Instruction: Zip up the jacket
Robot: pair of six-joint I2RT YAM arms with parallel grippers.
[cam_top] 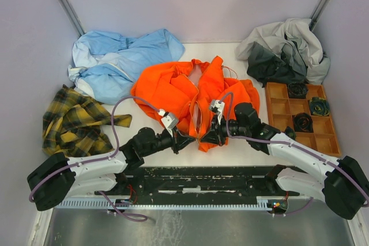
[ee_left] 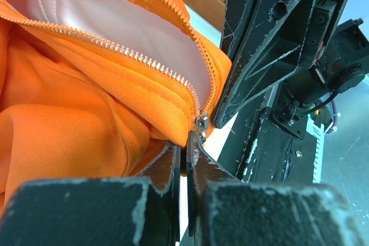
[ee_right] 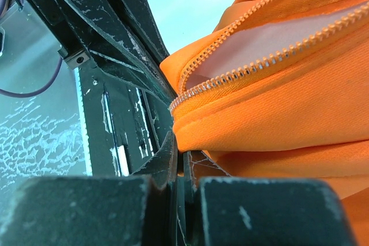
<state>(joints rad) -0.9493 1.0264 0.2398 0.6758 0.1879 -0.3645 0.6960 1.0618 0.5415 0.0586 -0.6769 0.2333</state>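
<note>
The orange jacket point(cam_top: 193, 93) lies open in the middle of the table, its pink lining point(ee_left: 115, 21) showing between the two zipper rows point(ee_left: 138, 59). My left gripper point(cam_top: 185, 141) is at the bottom of the front opening. In the left wrist view, the left gripper point(ee_left: 187, 139) has its jaws closed, with the metal zipper slider and pull point(ee_left: 201, 124) at their tip. My right gripper point(cam_top: 206, 137) is close beside it. In the right wrist view, the right gripper point(ee_right: 183, 152) is shut on the jacket's bottom hem point(ee_right: 242, 122), just below the zipper's end point(ee_right: 179, 103).
A light blue garment point(cam_top: 124, 61) lies at the back left and a yellow plaid shirt point(cam_top: 75, 122) at the left. A grey and dark clothing heap point(cam_top: 285, 50) is at the back right. A wooden compartment tray point(cam_top: 279, 108) with dark items stands at the right.
</note>
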